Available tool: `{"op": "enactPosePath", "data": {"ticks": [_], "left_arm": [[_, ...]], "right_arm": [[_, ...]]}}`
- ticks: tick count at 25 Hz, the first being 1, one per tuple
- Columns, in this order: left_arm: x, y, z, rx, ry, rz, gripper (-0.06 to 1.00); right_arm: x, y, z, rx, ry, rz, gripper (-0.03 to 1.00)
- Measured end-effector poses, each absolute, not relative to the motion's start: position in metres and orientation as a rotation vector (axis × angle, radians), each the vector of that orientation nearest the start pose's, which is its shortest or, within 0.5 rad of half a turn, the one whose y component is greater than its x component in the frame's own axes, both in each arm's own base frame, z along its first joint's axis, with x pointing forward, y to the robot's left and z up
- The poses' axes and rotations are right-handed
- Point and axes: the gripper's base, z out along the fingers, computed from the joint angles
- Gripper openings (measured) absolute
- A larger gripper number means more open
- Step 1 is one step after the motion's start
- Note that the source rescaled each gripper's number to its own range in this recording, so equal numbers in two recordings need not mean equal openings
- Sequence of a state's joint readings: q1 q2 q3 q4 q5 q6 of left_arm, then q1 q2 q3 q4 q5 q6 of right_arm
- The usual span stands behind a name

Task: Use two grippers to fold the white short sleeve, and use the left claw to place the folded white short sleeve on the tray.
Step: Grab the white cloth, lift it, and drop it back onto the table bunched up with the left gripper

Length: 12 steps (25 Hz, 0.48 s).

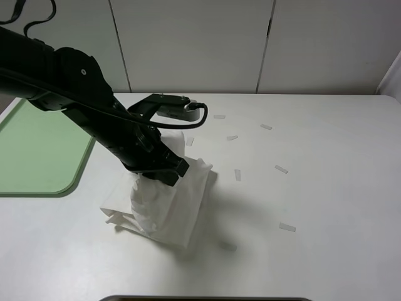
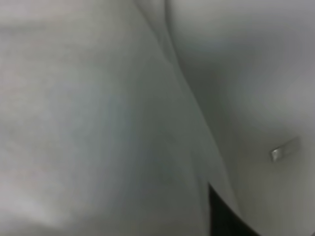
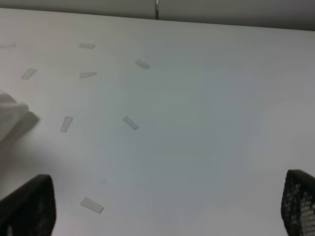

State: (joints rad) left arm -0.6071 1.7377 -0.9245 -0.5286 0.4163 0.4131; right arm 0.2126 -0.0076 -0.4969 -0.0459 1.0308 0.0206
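The white short sleeve [image 1: 169, 207] is a folded bundle near the middle of the table, and its lower layers touch the tabletop. My left claw [image 1: 164, 174] comes down onto the bundle's top from the left and is shut on the cloth, which bunches up under it. In the left wrist view, white cloth [image 2: 98, 123] fills most of the picture, with a dark finger [image 2: 221, 216] at its edge. The pale-green tray [image 1: 37, 150] lies at the left table edge, apart from the shirt. My right gripper [image 3: 165, 216] is open above bare table, and a shirt corner [image 3: 10, 115] shows beside it.
Several small tape strips [image 1: 238, 174] are stuck on the white table to the right of the shirt. A dark object [image 1: 207, 298] sits at the near table edge. White wall panels stand behind the table.
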Motion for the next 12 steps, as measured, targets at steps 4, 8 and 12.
{"op": "enactPosePath", "data": {"ticks": [4, 8, 12], "left_arm": [[0.257, -0.205, 0.166, 0.805, 2.59, -0.484, 0.2], [0.253, -0.21, 0.166, 0.937, 2.537, -0.466, 0.42], [0.241, -0.227, 0.168, 1.18, 2.394, -0.471, 0.53]], "right_arm": [[-0.004, -0.004, 0.279, -0.191, 2.001, 0.094, 1.0], [-0.004, -0.004, 0.279, -0.191, 2.001, 0.094, 1.0], [-0.004, -0.004, 0.279, -0.191, 2.001, 0.094, 1.0]]}}
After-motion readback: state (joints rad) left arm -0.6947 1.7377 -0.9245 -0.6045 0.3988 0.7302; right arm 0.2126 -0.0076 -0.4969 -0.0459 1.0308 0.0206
